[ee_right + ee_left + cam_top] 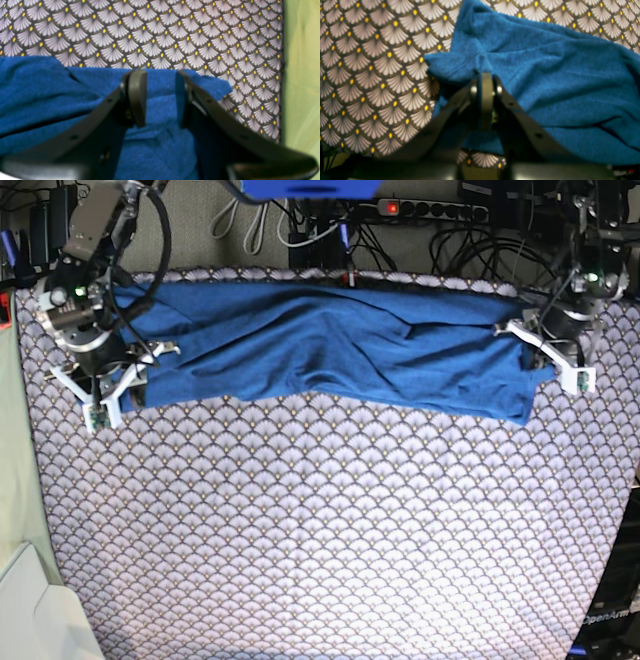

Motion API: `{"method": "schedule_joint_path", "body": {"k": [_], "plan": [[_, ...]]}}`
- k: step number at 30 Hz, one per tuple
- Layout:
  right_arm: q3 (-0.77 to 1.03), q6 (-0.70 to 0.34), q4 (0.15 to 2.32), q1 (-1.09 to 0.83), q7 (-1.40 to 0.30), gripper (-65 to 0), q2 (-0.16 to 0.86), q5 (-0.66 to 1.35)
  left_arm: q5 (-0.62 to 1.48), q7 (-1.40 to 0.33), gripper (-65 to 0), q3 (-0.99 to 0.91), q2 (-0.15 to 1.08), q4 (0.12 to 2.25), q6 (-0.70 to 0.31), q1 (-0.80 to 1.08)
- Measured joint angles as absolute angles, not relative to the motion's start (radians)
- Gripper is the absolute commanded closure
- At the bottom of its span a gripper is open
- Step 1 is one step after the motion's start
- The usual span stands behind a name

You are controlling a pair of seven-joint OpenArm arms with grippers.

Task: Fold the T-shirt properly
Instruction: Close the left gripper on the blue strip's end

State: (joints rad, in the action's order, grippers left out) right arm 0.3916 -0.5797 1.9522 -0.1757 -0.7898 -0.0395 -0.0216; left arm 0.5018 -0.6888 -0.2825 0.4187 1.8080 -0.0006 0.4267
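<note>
**Shirt stretched across the far edge, one end pinched**

Fabric first: the T-shirt point(330, 345) lies as a long blue band across the 12 o'clock side of the scallop-patterned cloth point(330, 530), running from about 10 o'clock to 2 o'clock in the base view. It looks already doubled over lengthwise, with creases fanning out from its middle.

The left gripper point(486, 75) sits at the band's 3 o'clock end, jaws pressed together on a bunched tuft of the blue knit. That pinch probably keeps the end taut so the band stays straight for the next fold (a judgement, not something seen). The right gripper point(157, 97) hangs over the 9 o'clock end with its jaws parted, blue fabric showing between and beneath them; it grips nothing, and seems poised either to take that end or to leave it.

The right fingertips hover well above the shirt. The sleeves cannot be told apart from the body in the folds. Both wrist views are soft, and the left gripper's own linkage hides the fabric directly under it.
</note>
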Motion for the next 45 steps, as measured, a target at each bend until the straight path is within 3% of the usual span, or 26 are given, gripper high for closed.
{"method": "schedule_joint_path", "body": {"k": [3, 8, 10, 12, 16, 22, 29, 38, 45], "plan": [[0.392, -0.58, 1.952, -0.176, -0.789, -20.6, -0.04, -0.022, 0.501, -0.689, -6.4, -0.282, 0.419, 1.808, -0.001, 0.433], [0.392, -0.58, 1.952, -0.176, -0.79, -20.6, -0.041, -0.022, 0.503, -0.689, -28.6, -0.282, 0.419, 1.808, -0.001, 0.435], [0.392, -0.58, 1.952, -0.175, -0.789, -20.6, -0.041, -0.022, 0.502, -0.689, -34.6, -0.282, 0.419, 1.808, -0.001, 0.435], [0.392, -0.58, 1.952, -0.175, -0.79, -20.6, -0.041, -0.022, 0.503, -0.691, -35.2, -0.282, 0.419, 1.814, -0.006, 0.437], [0.392, -0.58, 1.952, -0.164, -0.792, -20.6, -0.041, -0.021, 0.503, -0.696, -35.4, -0.303, 0.416, 1.814, -0.154, 0.437], [0.392, -0.58, 1.952, -0.162, -0.793, -20.6, -0.039, -0.022, 0.49, -0.766, -35.6, -0.493, 0.419, 1.737, -0.26, 0.411], [0.392, -0.58, 1.952, -0.162, -0.793, -20.6, -0.04, -0.022, 0.494, -0.82, -35.7, -0.55, 0.418, 1.592, -0.506, 0.298], [0.392, -0.58, 1.951, -0.162, -0.793, -20.6, -0.039, -0.022, 0.366, -0.824, -35.7, -0.548, 0.356, 1.44, -0.606, 0.18], [0.392, -0.58, 1.951, -0.162, -0.793, -20.6, -0.036, -0.022, 0.303, -0.805, -35.6, -0.548, 0.319, 1.368, -0.607, 0.136]]}}
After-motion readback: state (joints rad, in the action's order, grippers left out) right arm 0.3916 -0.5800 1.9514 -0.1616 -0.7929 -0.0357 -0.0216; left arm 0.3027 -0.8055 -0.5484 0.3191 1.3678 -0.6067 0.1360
